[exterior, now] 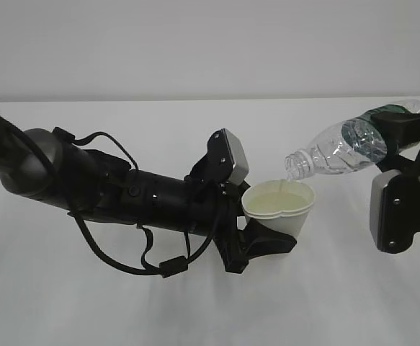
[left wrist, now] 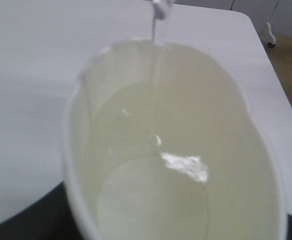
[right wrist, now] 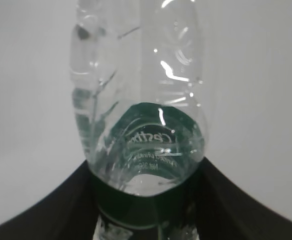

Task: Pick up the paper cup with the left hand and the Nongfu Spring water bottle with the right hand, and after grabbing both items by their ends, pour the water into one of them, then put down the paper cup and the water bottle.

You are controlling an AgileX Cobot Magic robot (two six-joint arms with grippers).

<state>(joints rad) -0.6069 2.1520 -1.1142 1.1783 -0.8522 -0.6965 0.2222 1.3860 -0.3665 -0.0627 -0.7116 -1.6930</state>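
Exterior view: the paper cup sits gripped in the left hand above the white tabletop, rim squeezed oval. Right hand clamps the tilted water bottle, mouth over the cup, a thin stream of water falling in. Plain pale wall behind.

white table, pale wall

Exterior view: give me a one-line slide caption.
Right gripper tips the bottle neck-down over the squeezed paper cup held by the left gripper, a thin stream of water falling in.
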